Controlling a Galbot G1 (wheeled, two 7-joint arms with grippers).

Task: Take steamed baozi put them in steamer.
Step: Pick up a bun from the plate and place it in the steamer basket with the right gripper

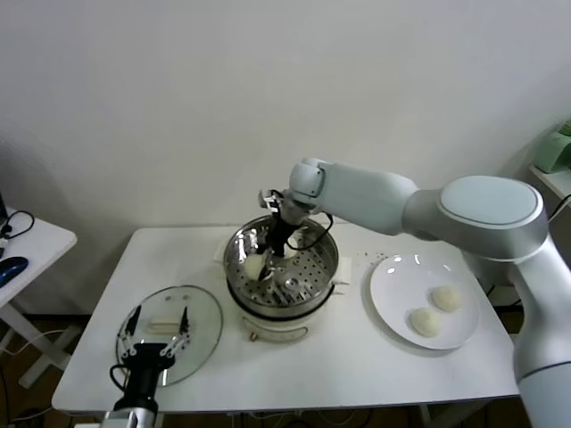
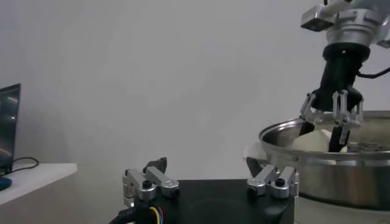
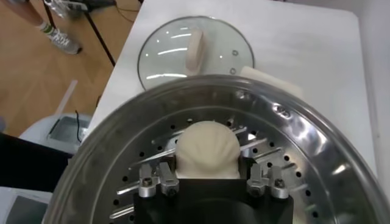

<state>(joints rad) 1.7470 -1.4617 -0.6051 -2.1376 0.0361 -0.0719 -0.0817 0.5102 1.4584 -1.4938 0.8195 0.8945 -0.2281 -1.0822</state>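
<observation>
Right gripper hangs inside the steamer, reaching down from the far side, its fingers closed around a bun. The right wrist view shows that bun sitting between the two finger pads, pressed on both sides, with the perforated floor directly under it. In the head view the held bun lies at the left part of the pot floor, below the wrist.

Going by size: the white table carries everything. The steamer stands at its middle on a cream base. To the right lies a white plate with two more buns on it, one farther and to the right, the other nearer and to the left, just beside each other and well apart from the right gripper. To the left of the steamer the glass lid lies flat on the table, with its pale handle on top.

Left gripper is parked at the near left, above the lid, its fingers spread apart and holding nothing.

A second small table stands at the far left edge.
</observation>
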